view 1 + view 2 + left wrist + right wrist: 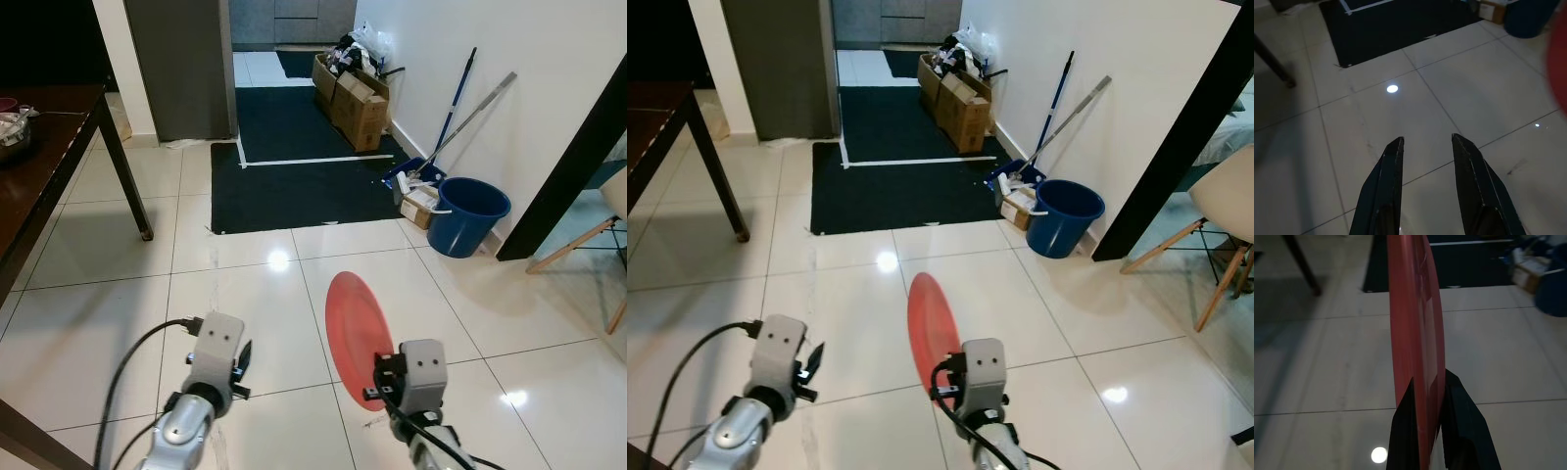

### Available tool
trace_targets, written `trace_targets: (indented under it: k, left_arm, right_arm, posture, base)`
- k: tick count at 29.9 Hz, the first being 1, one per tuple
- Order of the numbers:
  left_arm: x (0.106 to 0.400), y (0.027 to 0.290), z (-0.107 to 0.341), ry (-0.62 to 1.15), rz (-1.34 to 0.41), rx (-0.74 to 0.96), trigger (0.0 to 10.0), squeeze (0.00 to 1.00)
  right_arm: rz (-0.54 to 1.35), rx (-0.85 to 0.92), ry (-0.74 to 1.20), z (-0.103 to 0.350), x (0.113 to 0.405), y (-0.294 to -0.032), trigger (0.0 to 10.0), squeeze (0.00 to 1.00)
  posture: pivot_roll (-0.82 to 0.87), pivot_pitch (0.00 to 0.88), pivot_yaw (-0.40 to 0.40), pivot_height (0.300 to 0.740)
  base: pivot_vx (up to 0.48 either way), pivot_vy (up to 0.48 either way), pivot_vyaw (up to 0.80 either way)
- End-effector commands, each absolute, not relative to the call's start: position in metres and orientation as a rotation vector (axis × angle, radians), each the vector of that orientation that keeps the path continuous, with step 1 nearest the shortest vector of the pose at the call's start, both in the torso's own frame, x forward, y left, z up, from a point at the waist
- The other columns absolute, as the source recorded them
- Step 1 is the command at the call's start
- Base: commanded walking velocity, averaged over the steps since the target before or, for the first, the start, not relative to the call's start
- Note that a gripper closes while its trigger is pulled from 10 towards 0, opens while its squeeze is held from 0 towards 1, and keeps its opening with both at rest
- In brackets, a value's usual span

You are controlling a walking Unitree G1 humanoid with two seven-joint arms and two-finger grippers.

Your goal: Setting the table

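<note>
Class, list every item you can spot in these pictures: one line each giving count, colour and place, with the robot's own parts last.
plate: one, red, held on edge above the floor
table: one, dark wood, far left
bowl: one, metallic, on the table
mats: at least two, black, ahead on the tiles
bucket: one, blue, by the right wall
mops: two, leaning on the wall
cardboard boxes: several, brown, beside the wall
chair: one, pale, far right
left gripper: black, open, empty
right gripper: black, clamping the plate's rim

Glossy white floor tiles (pixel 118 294) reflect ceiling light, with black mats (pixel 294 176) beyond. A dark table (pixel 59 166) stands left; a blue bucket (pixel 467 215), mops (pixel 460 98) and cardboard boxes (pixel 353 98) line the white wall (pixel 460 49).
</note>
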State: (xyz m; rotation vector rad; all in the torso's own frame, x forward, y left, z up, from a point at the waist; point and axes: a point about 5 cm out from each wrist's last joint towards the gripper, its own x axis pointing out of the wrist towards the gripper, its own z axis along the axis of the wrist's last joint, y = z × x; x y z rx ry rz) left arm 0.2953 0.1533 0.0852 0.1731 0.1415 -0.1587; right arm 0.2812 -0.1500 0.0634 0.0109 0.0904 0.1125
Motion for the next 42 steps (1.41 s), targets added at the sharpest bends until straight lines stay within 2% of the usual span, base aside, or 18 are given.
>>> trace_targets:
  k: [1,4,8,10,14,27,42]
  left_arm:
    - [0.28,0.164,0.061,0.239,-0.18,0.206,10.0,0.0]
    - [0.268,0.171,0.048,0.286,-0.199,0.221,10.0,0.0]
    - [0.248,0.178,0.026,0.371,-0.213,0.206,10.0,0.0]
    - [0.239,0.182,0.012,0.42,-0.18,0.206,10.0,0.0]
    - [0.228,0.191,-0.006,0.502,-0.073,0.102,10.0,0.0]
    - [0.231,0.198,0.0,0.44,-0.037,0.184,10.0,0.0]
    - [0.237,0.196,0.002,0.443,-0.035,0.185,10.0,0.0]
  right_arm:
    - [0.072,-0.016,0.179,0.043,0.271,-0.171,10.0,0.0]
    - [0.07,-0.029,0.239,0.03,0.264,-0.177,10.0,0.0]
    - [0.111,-0.034,0.318,0.011,0.251,-0.174,10.0,0.0]
    - [0.136,-0.026,0.362,0.001,0.243,-0.169,10.0,0.0]
    - [0.104,0.022,0.378,-0.004,0.241,-0.172,10.0,0.0]
    - [0.093,0.022,0.363,-0.007,0.239,-0.172,10.0,0.0]
    - [0.077,0.02,0.353,-0.006,0.241,-0.175,10.0,0.0]
  posture:
    - [0.11,0.106,0.039,0.74]
    - [0.1,0.102,0.036,0.74]
    - [0.09,0.088,0.031,0.74]
    - [0.09,0.081,0.026,0.74]
    - [0.08,0.075,0.022,0.74]
    - [0.08,0.081,0.039,0.74]
    - [0.08,0.08,0.038,0.74]
  base:
    - [0.0,0.0,0.0]
    - [0.0,0.0,0.0]
    - [0.0,0.0,0.0]
    - [0.0,0.0,0.0]
    - [0.0,0.0,0.0]
    - [0.0,0.0,0.0]
    - [0.0,0.0,0.0]
